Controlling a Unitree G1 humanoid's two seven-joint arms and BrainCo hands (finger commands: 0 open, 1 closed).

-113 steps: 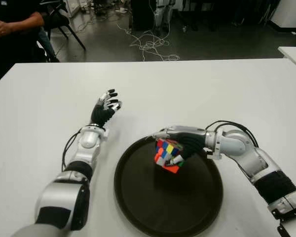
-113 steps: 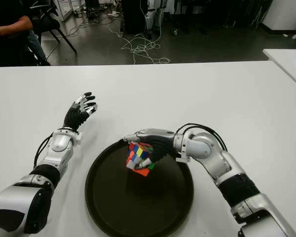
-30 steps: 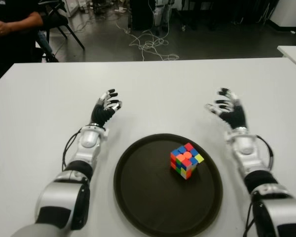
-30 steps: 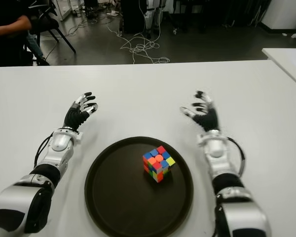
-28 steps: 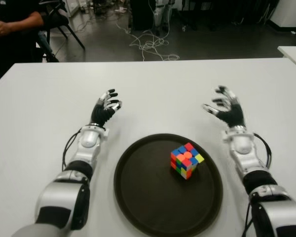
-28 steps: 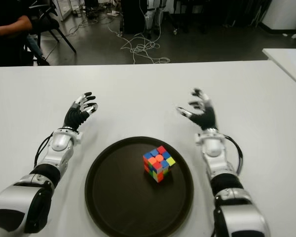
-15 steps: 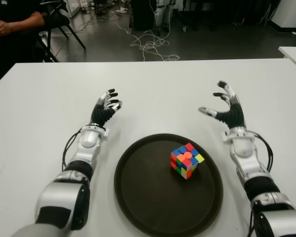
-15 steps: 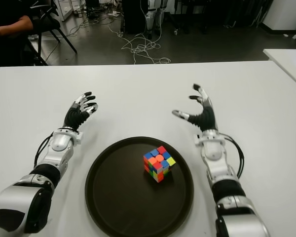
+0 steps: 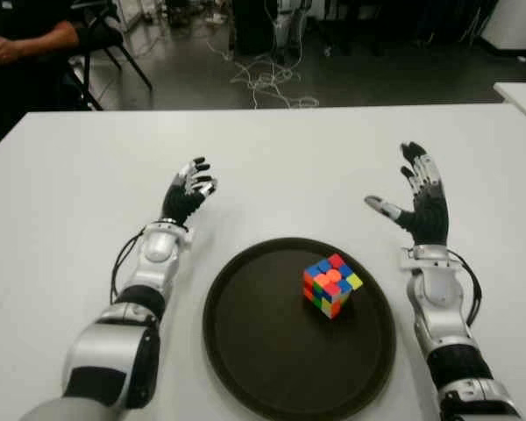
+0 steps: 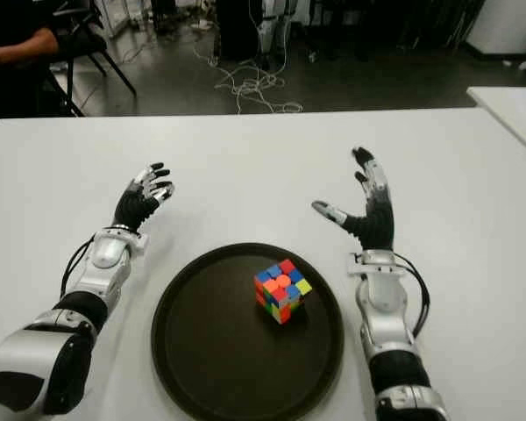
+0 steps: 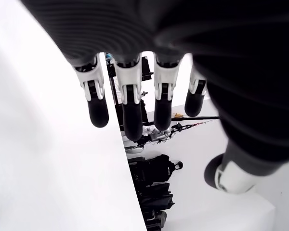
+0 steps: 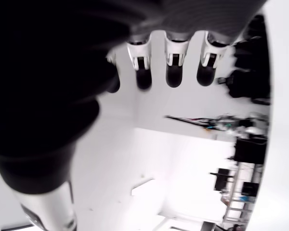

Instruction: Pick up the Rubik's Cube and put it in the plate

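Observation:
The Rubik's Cube [image 9: 330, 284] sits flat inside the round dark plate [image 9: 245, 351], right of the plate's centre. My right hand [image 9: 418, 204] is open to the right of the plate, fingers spread and pointing up and away, thumb out toward the cube, with nothing in it. Its wrist view shows straight fingertips [image 12: 175, 73] against the room beyond the table. My left hand [image 9: 188, 192] shows open to the upper left of the plate, fingers extended and empty, as its wrist view's fingers [image 11: 130, 115] confirm.
The white table [image 9: 298, 158] spreads wide around the plate. A person sits at the far left corner [image 9: 22, 44] beside a chair. Cables [image 9: 267, 79] lie on the dark floor beyond the far edge. A second white table [image 9: 522, 92] edges in at the right.
The right hand let go of the cube in the plate and withdrew to the right. Over the last second its fingers straightened upward and the forearm swung closer to the plate. The left hand stayed still.

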